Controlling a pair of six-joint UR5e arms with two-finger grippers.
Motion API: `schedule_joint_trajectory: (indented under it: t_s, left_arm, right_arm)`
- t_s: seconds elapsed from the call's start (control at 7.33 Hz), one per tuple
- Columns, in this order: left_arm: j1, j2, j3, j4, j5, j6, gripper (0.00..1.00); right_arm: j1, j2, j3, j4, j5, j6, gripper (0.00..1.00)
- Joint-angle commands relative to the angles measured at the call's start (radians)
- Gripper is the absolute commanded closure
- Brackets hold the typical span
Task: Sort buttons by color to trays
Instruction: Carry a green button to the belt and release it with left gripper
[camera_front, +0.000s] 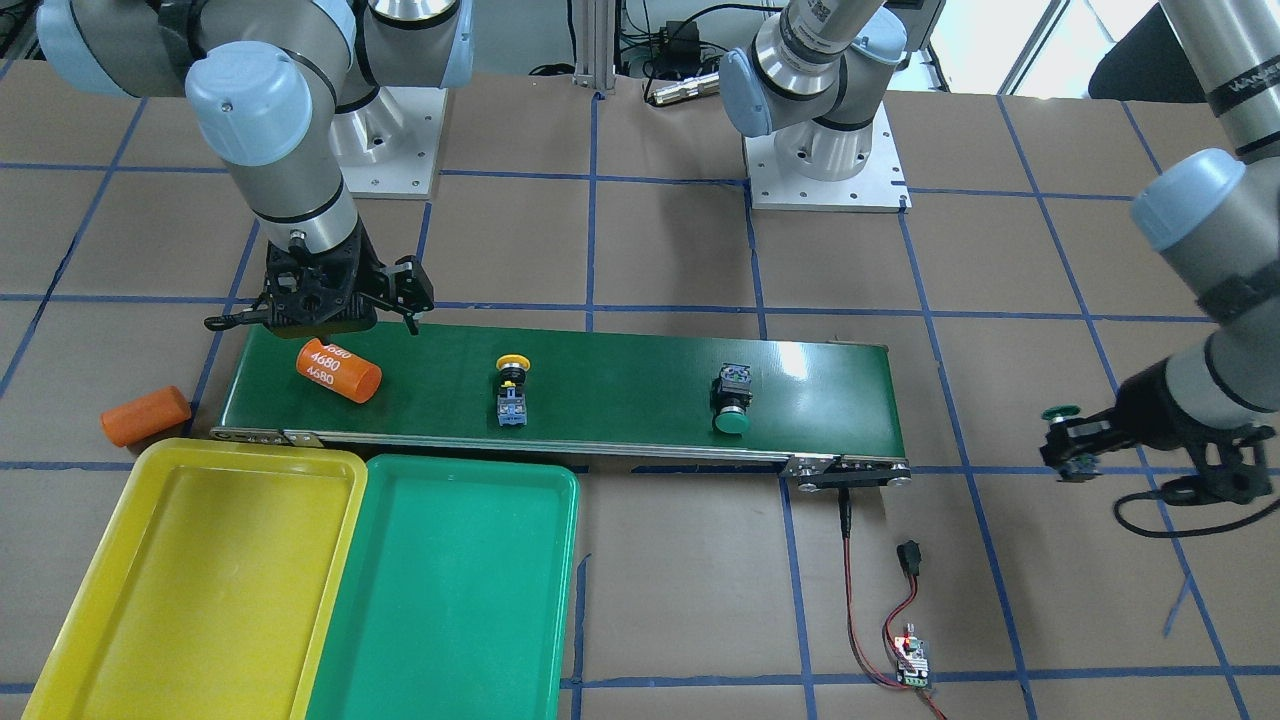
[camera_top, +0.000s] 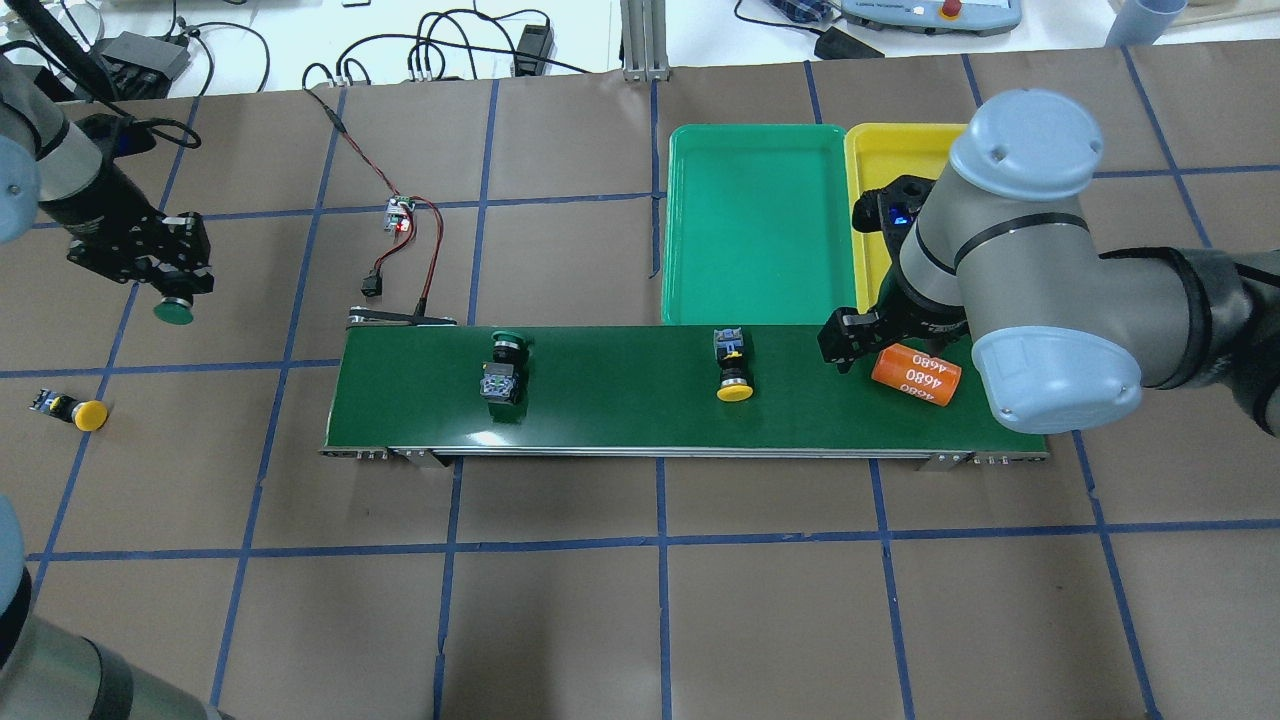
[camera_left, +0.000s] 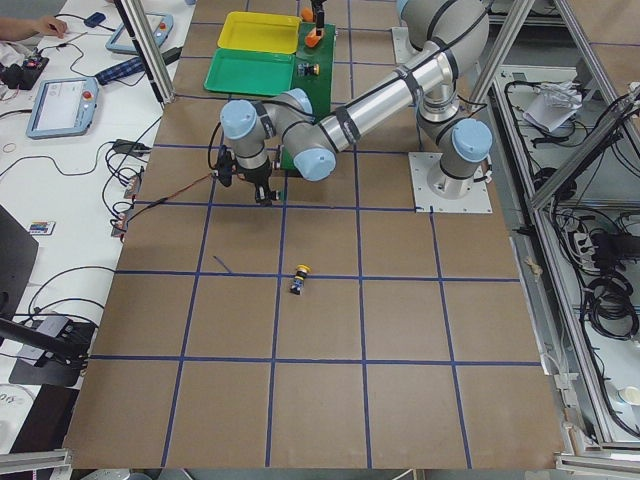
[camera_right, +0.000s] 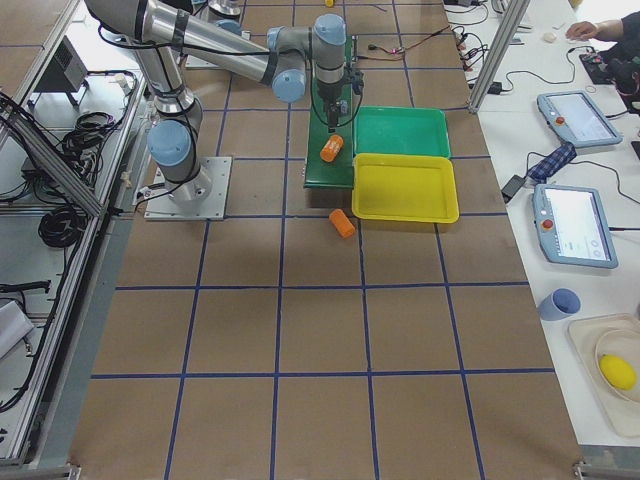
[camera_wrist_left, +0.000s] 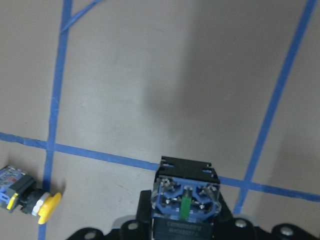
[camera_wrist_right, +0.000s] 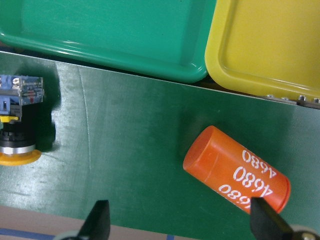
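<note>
One green button (camera_top: 173, 313) clamped in left claw (camera_top: 168, 296), body hidden; right claw (camera_wrist_right: 180, 222) spread above orange cylinder (camera_wrist_right: 235, 170), fingers (camera_wrist_right: 100, 222) partly cropped.

Yellow button (camera_top: 733, 372), green button (camera_top: 503, 368), orange cylinder on belt (camera_top: 620, 410); others off-belt — trays (camera_top: 760, 230) adjoining.

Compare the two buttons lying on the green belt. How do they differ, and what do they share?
The yellow button has a yellow cap, the green button a green one. The yellow button's cap points toward the robot; the green button's points away. The yellow button lies nearer the orange cylinder; the green button nearer the belt's other end. Both lie on their sides with black bodies.
</note>
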Motion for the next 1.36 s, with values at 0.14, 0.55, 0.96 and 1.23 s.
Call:
schedule_joint_trajectory:
  t_s: [0.14,0.55,0.96,1.23]
  left_arm:
    - [-0.178,0.105,-0.223,0.114,-0.063,-0.11,1.0]
    - [-0.218,0.122,-0.308,0.178,-0.062,-0.157,1.0]
    - [-0.236,0.125,-0.322,0.18,-0.112,-0.189,0.28]
    - [-0.206,0.16,-0.29,0.201,-0.094,-0.168,0.0]
  right_arm:
    - [0.0,0.0,0.0,0.0,0.0,-0.003,0.0]
    - [0.0,0.0,0.001,0.0,0.0,-0.003,0.0]
    - [0.0,0.0,0.001,0.0,0.001,-0.001,0.0]
    - [0.0,0.0,-0.003,-0.012,0.006,0.013,0.0]
